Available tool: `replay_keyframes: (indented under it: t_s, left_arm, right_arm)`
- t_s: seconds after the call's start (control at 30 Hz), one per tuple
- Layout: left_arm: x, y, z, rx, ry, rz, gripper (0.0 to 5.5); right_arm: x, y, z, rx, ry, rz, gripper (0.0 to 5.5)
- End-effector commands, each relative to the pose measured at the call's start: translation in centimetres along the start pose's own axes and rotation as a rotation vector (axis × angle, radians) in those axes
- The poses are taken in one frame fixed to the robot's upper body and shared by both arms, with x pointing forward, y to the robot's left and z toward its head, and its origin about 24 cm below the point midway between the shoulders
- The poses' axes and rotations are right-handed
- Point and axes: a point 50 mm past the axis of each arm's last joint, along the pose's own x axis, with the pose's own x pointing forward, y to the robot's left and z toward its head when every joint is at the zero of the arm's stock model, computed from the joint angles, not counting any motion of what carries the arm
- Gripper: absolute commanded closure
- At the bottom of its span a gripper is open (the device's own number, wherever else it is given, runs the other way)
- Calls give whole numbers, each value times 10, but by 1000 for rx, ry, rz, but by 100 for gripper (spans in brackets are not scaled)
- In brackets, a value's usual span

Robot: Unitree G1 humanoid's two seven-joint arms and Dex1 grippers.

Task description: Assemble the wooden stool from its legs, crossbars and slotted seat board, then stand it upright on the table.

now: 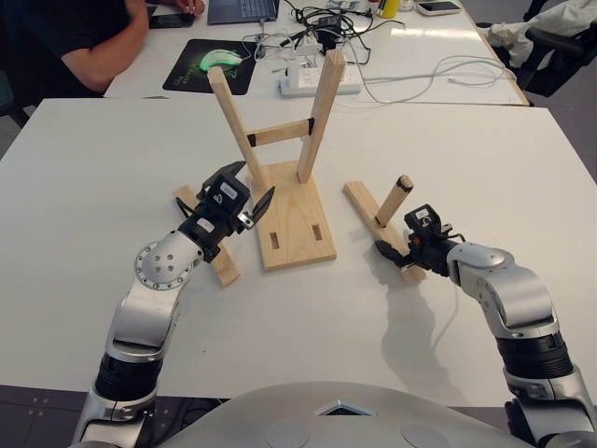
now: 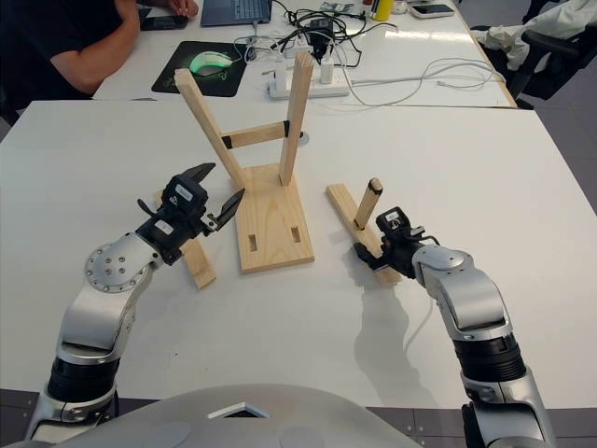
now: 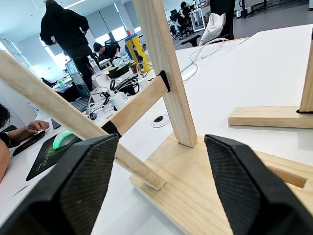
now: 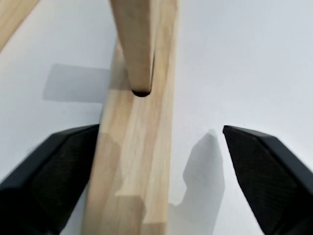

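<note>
On the right side of the surface [image 1: 504,177], the right end effector [image 1: 398,259] sits low with its fingers spread to either side of the near end of a bar [image 1: 362,201] that lies flat; it grasps nothing yet. From the wrist camera one finger looks to be touching the wood, though I can't be sure of that (the other is plainly clear of it). The bar's long axis runs away from the robot, slanting leftward at its far end, and a short post [image 1: 393,199] rises from about its middle. So the bar lies straight ahead of the fingers and lengthwise between them, and the next move seems to call for a squeeze across its width.

The board [image 1: 294,233] lies flat just to the left of the bar. Two legs [image 1: 322,112] and a crossbar [image 1: 280,133] stand in its far end, and two slots [image 1: 315,231] are open at the near end. The right arm is much the nearer to the bar. The left end effector [image 1: 257,179] hovers released over the board's left edge, above a second loose piece [image 1: 225,267].
</note>
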Motion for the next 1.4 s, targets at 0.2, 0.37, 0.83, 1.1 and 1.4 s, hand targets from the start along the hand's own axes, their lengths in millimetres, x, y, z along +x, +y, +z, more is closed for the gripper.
replay_keyframes:
  t_s: [0.2,0.37,0.83,1.1,1.4]
  left_arm:
    - [3,27,2,-35,-21,197,222]
    - [-2,48,-1,-61,-50,382,222]
    - [-5,35,10,-645,-243,47,222]
    - [-10,40,21,-1014,-321,-224,222]
    - [-2,38,33,-1246,-316,-509,222]
  right_arm:
    - [10,1,-2,-60,53,21,252]
    - [11,-6,4,-142,-34,-21,327]
    - [-3,-42,53,449,-527,142,336]
    - [-49,-44,90,637,-803,561,337]
    - [-72,17,112,509,-773,1112,337]
